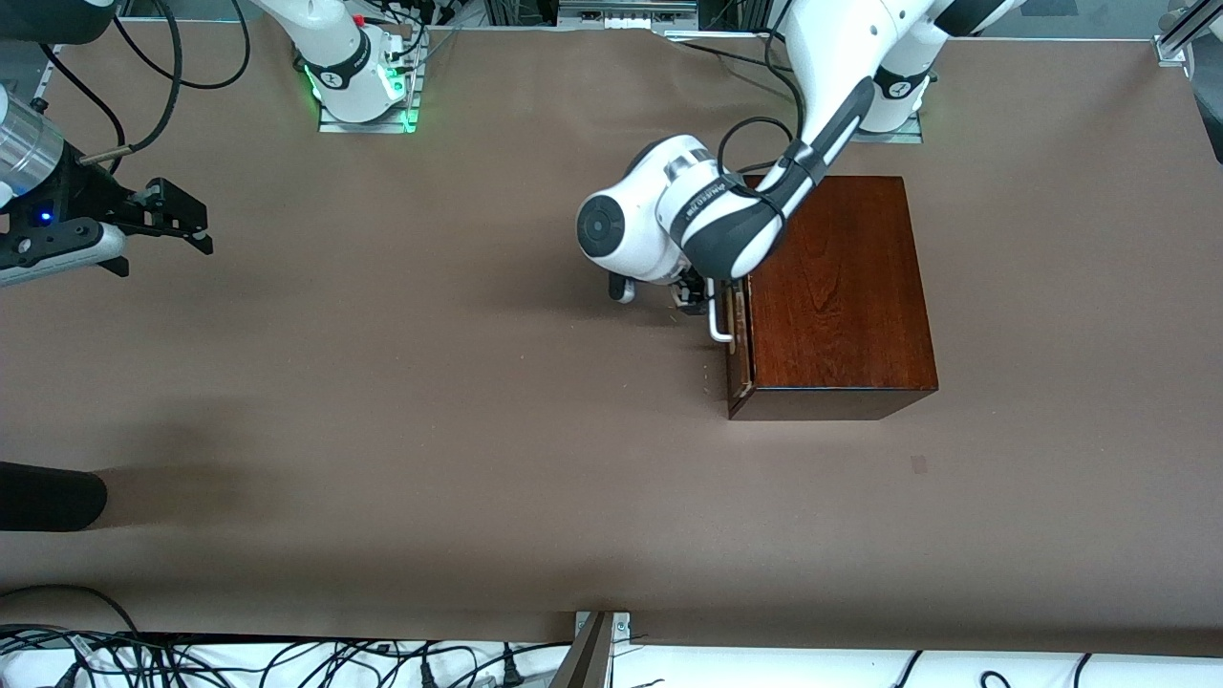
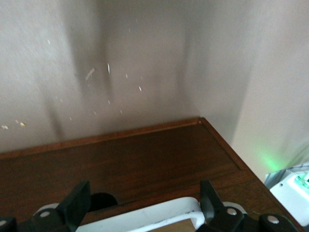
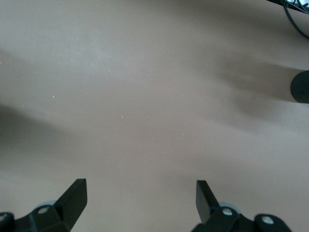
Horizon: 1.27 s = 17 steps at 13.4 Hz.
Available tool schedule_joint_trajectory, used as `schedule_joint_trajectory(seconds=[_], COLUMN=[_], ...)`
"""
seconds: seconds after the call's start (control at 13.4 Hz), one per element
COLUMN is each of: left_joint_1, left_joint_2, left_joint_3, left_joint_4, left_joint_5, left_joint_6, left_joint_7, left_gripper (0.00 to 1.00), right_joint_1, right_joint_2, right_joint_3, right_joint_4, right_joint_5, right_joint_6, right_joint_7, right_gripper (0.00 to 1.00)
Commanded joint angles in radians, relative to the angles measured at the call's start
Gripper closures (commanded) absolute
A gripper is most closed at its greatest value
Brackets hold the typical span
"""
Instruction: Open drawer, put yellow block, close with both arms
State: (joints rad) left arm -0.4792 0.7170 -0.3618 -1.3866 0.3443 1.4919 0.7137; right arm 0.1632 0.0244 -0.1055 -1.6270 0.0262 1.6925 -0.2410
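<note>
The glossy dark wooden box (image 1: 841,287) stands toward the left arm's end of the table. Its drawer (image 1: 738,358) faces the right arm's end and looks shut or nearly shut. The white bar handle (image 1: 718,325) sticks out from its front. My left gripper (image 1: 700,294) is open at the handle. In the left wrist view the handle (image 2: 145,217) lies between the two black fingers (image 2: 77,205), against the dark reddish front (image 2: 145,159). My right gripper (image 1: 182,225) is open and empty above bare table (image 3: 145,96) at the right arm's end and waits. The yellow block is out of view.
A black rounded object (image 1: 48,497) juts over the table near the right arm's end, nearer to the front camera; it also shows in the right wrist view (image 3: 301,87). Cables and a metal bracket (image 1: 597,650) line the table's front edge.
</note>
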Motion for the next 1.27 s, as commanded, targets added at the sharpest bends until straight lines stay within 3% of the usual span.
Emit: schedule_joint_trajectory(seconds=[0.0, 0.3, 0.67, 0.89, 1.19], left_joint_1=[0.034, 0.036, 0.079, 0.140, 0.310], left_joint_2=[-0.039, -0.056, -0.109, -0.166, -0.227], left_joint_3=[0.037, 0.021, 0.027, 0.029, 0.020], left_joint_4=[-0.002, 0.023, 0.188, 0.236, 0.253], left_joint_5=[0.070, -0.009, -0.266, -0.274, -0.265], left_joint_6=[-0.042, -0.003, 0.037, 0.036, 0.021], left_joint_7=[0.023, 0.021, -0.093, -0.281, -0.274], left_gripper=[0.00, 0.00, 0.00, 0.00, 0.00], right_joint_1=[-0.001, -0.001, -0.001, 0.001, 0.001], right_joint_2=[0.009, 0.009, 0.009, 0.009, 0.009], right_joint_3=[0.003, 0.003, 0.003, 0.004, 0.004], right_joint_4=[0.029, 0.029, 0.029, 0.029, 0.029], right_joint_5=[-0.009, -0.009, -0.014, -0.014, -0.014], right_joint_6=[-0.027, -0.028, -0.028, -0.028, -0.028], right_joint_7=[0.011, 0.009, 0.008, 0.008, 0.008], right_gripper=[0.00, 0.00, 0.00, 0.00, 0.00])
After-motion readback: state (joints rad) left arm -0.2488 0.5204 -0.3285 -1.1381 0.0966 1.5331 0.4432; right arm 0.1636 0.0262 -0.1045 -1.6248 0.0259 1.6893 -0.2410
